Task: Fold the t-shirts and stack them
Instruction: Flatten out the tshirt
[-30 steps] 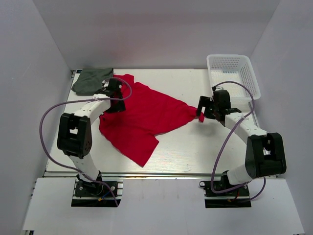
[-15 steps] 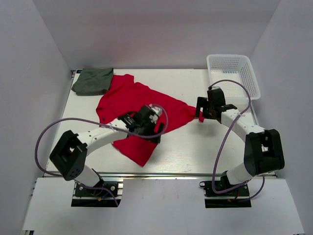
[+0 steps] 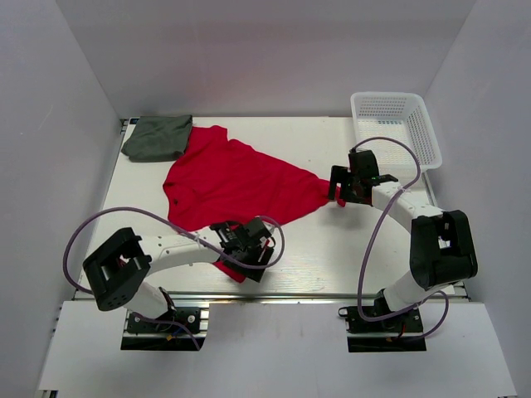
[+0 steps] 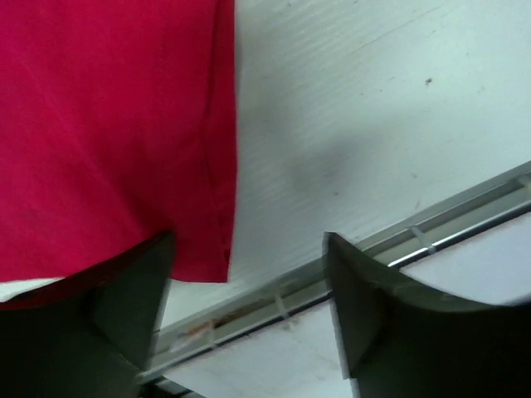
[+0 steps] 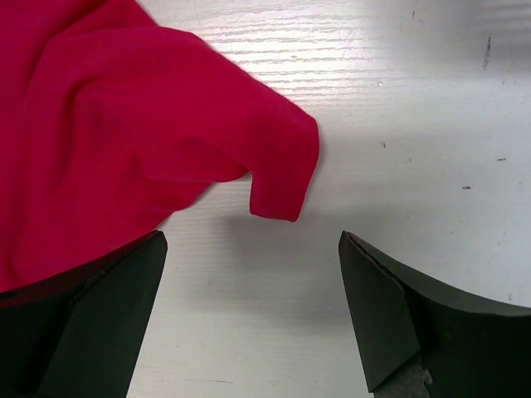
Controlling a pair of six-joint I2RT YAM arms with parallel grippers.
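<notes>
The bright red t-shirt lies spread across the middle of the table, with one corner toward the near edge. The dark grey-green t-shirt lies folded at the back left. My left gripper hangs over the red shirt's near corner. In the left wrist view the left gripper is open, and the red hem corner lies just inside the left finger. My right gripper is at the shirt's right tip. In the right wrist view the right gripper is open, with the sleeve end just ahead of it.
A white mesh basket stands at the back right corner. The table's metal front rail runs close under the left gripper. White walls enclose the table on three sides.
My left arm has swung from the shirt's back-left edge to its near corner. The right gripper has stayed nearly still at the shirt tip. The shirts have not visibly moved.
</notes>
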